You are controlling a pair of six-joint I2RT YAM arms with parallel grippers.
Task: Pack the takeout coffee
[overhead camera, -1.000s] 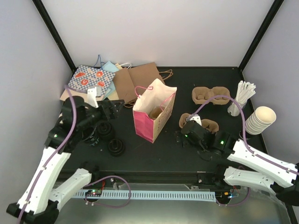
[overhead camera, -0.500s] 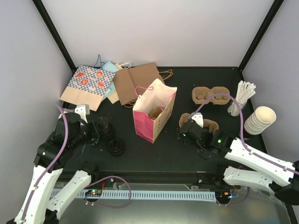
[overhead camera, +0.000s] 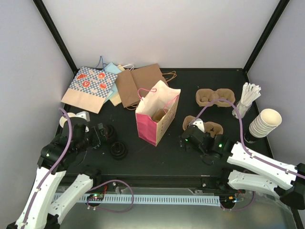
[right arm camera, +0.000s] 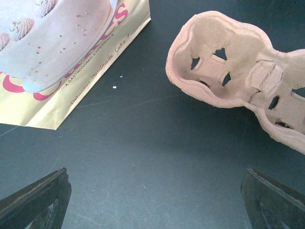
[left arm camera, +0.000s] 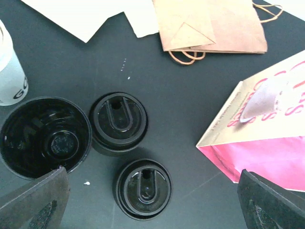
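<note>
Two arms, both sets of jaws spread as wide as they go, nothing held. The left gripper (overhead camera: 99,135) hangs over a near lid (left arm camera: 143,187), which sits betw. its fingers in the wrist view. A far lid (left arm camera: 118,120) and an open black cup (left arm camera: 45,137) lie just beside, so prob. lined up for a pick from above. The right gripper (right arm camera: 155,191) is over bare table (right arm camera: 143,143), betw. the pink bag (overhead camera: 155,121) and a cardboard carrier (right arm camera: 228,62), handy to both. Bag stands upright, mouth open upward, so stuff can drop straight in. Sthg brownish inside, can't tell what. As for takeout coffee, no capped cream cup plainly seen. One pale cup (left arm camera: 10,76) at the left wrist view's edge, top cropped, so lid or not I can't tell.
</note>
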